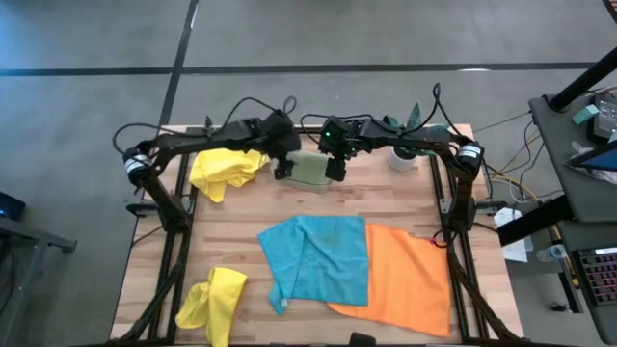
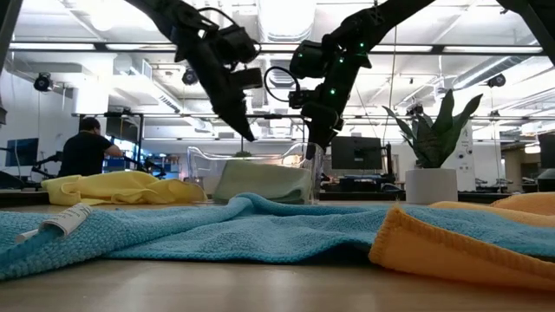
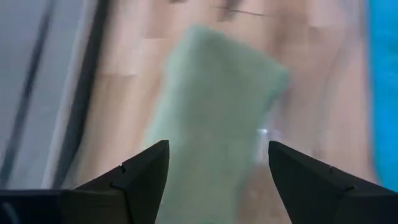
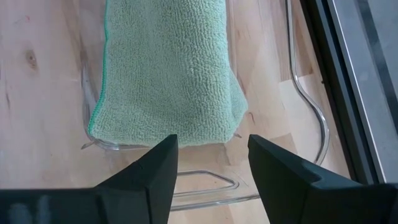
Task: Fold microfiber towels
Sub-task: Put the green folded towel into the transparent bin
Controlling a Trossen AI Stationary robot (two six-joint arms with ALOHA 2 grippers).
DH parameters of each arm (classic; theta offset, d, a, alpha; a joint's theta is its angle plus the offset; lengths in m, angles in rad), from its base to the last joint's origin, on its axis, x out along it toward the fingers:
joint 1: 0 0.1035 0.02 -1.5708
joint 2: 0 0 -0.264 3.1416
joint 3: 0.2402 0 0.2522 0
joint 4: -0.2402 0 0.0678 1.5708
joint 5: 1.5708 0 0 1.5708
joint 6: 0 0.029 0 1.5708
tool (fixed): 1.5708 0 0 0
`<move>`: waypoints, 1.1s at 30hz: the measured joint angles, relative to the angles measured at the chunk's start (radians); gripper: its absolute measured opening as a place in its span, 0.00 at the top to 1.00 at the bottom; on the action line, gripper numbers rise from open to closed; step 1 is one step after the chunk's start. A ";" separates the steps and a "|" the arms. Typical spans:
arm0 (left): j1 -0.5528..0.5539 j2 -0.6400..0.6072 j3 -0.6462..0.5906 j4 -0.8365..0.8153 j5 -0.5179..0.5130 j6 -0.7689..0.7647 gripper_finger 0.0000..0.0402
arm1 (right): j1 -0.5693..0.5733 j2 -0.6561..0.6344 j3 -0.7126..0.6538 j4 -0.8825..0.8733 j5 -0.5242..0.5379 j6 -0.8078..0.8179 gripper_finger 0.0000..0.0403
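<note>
folded towel [image 1: 310,170] in tray [image 4: 311,112], far edge

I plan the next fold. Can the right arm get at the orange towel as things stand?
Probably yes. The orange towel lies flat on the right arm's side with the blue towel over its left edge; the right gripper, open and empty, hovers over the green towel.

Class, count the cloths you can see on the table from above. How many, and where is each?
5. Yellow cloth far left; green cloth folded in the clear tray; blue cloth centre; orange cloth beside it; second yellow cloth near left. None appears hidden.

Sage green towel [image 4: 165,68], two yellow towels [image 1: 227,170], turquoise towel [image 1: 318,255], orange towel [image 1: 410,280], pale wood table [image 1: 231,231].
</note>
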 joint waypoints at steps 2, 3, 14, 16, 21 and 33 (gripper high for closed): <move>-0.025 0.020 -0.006 0.009 -0.004 0.021 0.38 | 0.000 0.000 0.000 0.000 0.000 0.000 0.54; -0.031 0.036 -0.008 0.023 -0.019 0.030 0.39 | 0.000 0.000 0.000 0.001 0.001 0.000 0.54; 0.021 0.190 0.007 0.181 -0.224 0.042 0.51 | 0.028 0.000 0.000 0.001 0.000 -0.012 0.54; 0.029 0.202 0.007 0.184 -0.225 0.042 0.51 | 0.031 0.000 0.000 0.001 0.000 -0.013 0.54; 0.039 0.258 0.000 0.178 -0.222 0.020 0.51 | 0.032 0.000 0.000 0.002 0.000 -0.013 0.54; 0.038 0.291 0.006 0.202 -0.307 -0.008 0.51 | 0.033 0.000 0.000 0.005 0.000 -0.008 0.54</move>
